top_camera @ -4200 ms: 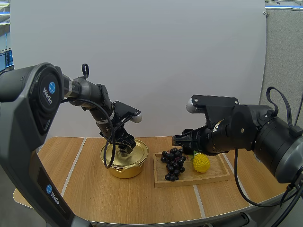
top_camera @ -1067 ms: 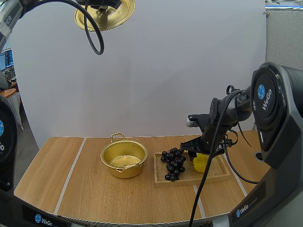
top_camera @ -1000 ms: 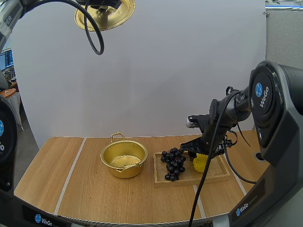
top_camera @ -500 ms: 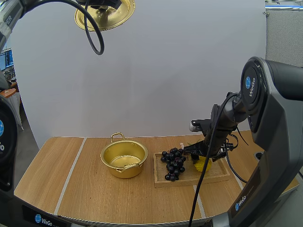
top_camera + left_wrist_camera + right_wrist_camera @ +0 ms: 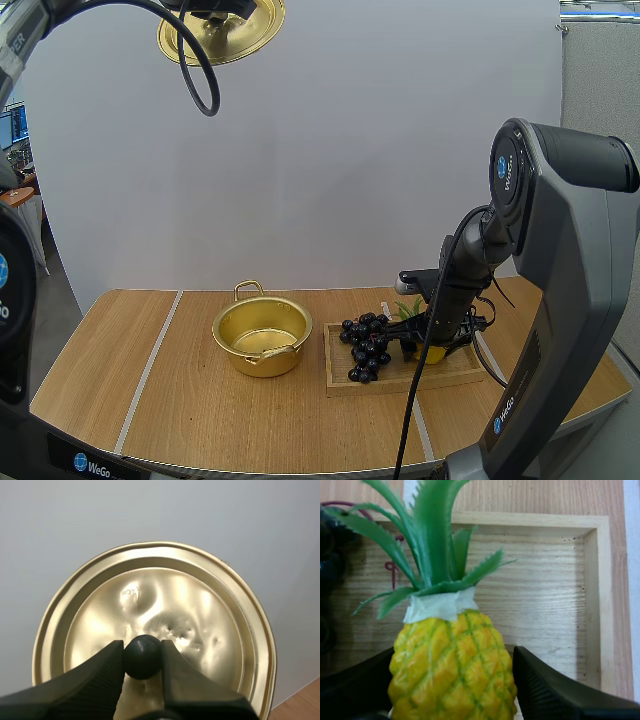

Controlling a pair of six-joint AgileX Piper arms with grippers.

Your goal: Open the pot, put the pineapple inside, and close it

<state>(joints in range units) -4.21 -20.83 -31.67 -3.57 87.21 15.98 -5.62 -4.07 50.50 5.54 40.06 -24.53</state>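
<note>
High over the table's left side, my left gripper is shut on the black knob of the golden lid. The golden pot stands open on the table with nothing inside. The yellow pineapple with green leaves lies in the wooden tray. My right gripper is down on it, and its two fingers touch both flanks of the fruit.
A bunch of dark grapes lies in the tray's left half, right beside the pineapple and my right gripper. The pot sits just left of the tray. Bare tabletop stretches in front and to the left.
My right arm has dropped lower and shifted slightly left onto the pineapple, now covering most of the fruit. The left arm still holds the lid aloft, unmoved.
</note>
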